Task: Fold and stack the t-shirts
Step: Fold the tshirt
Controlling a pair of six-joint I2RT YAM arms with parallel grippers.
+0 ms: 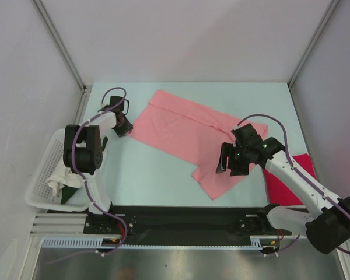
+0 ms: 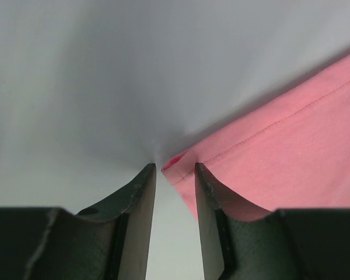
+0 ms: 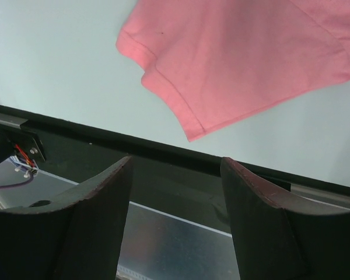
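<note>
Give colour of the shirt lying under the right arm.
Deep magenta-red t-shirt, clearest in the top external view.

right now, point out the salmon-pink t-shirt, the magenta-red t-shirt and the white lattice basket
salmon-pink cloth t-shirt [image 1: 181,134], top view, mid body
magenta-red cloth t-shirt [image 1: 279,191], top view, near part
white plastic lattice basket [image 1: 41,172], top view, left wall

I work on a pale mint-green worktop, boxed in by a plain white back wall, left wall and right wall, which meet at bare metal posts. A black rail runs along my near edge, and a white lattice basket sits at the left edge. The light is soft and even, leaving only faint shadows.
</note>
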